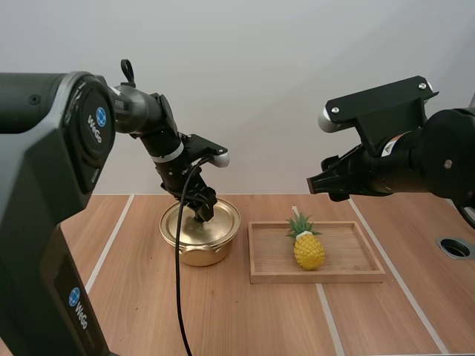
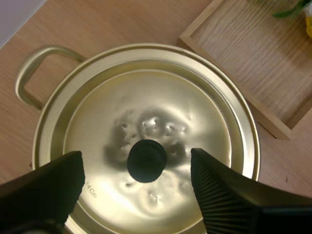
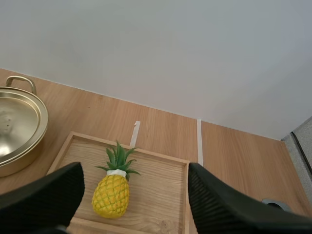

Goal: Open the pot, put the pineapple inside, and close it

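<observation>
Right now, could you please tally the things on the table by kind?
pot: 1
lid, on the pot: 1
pineapple: 1
wooden tray: 1
Total: 4

R gripper (image 3: 134, 168) w/ fingers spread wide apart, up above the wooden tray (image 3: 165, 195). Pineapple (image 3: 111, 195) lies in the tray, on the side nr the pot, leaves twd the wall. Gold pot (image 3: 22, 124) sits on the tabletop (image 3: 234, 161) just beside the tray. Two white tape strips (image 3: 199, 141) beyond it.
</observation>
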Tool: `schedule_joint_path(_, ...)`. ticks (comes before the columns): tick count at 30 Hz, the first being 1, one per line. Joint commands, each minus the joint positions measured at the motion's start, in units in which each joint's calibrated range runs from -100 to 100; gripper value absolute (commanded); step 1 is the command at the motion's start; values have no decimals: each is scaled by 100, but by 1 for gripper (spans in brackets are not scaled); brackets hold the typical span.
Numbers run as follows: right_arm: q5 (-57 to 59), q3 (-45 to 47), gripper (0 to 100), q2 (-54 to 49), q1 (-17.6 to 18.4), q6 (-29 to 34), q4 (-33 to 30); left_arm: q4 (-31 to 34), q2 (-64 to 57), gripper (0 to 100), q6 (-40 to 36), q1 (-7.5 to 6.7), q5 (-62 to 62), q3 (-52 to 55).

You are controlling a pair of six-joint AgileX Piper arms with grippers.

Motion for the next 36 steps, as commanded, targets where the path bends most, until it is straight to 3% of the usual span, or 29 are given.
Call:
schedule_joint_path(1,-31,-60,100,-19,-25,-13,56,8,61,90,11,-18,-95,-43)
schedule_joint_path(4,-31,-60,100,-19,-25,-13,71,8,155,52,-164,-18,-129,-43)
schedule_joint_path(6,-31,-60,100,-19,-25,-13,71,8,213,40,-260,-18,-260,-43)
schedule_joint_path(11,-31,-60,100,-19,-25,-13,71,8,241,47,-270,-18,-404,-43)
schedule_joint_path(16,-31,-60,100,-19,-25,-13,71,8,241,46,-205,-18,-404,-43)
schedule_joint_path(18,-31,-60,100,-19,-25,-13,71,8,228,40,-195,-18,-386,-43)
schedule_joint_path(22,-31,-60,100,-19,-25,-13,71,-17,38,1,-213,-18,-213,-208)
schedule_joint_path(33,-31,-60,100,-19,-25,-23,73,-663,-1446,0,-234,-11,-250,-1949)
schedule_joint_path(36,-31,-60,100,-19,-25,-23,73,-914,-1911,0,-246,4,-753,-2654)
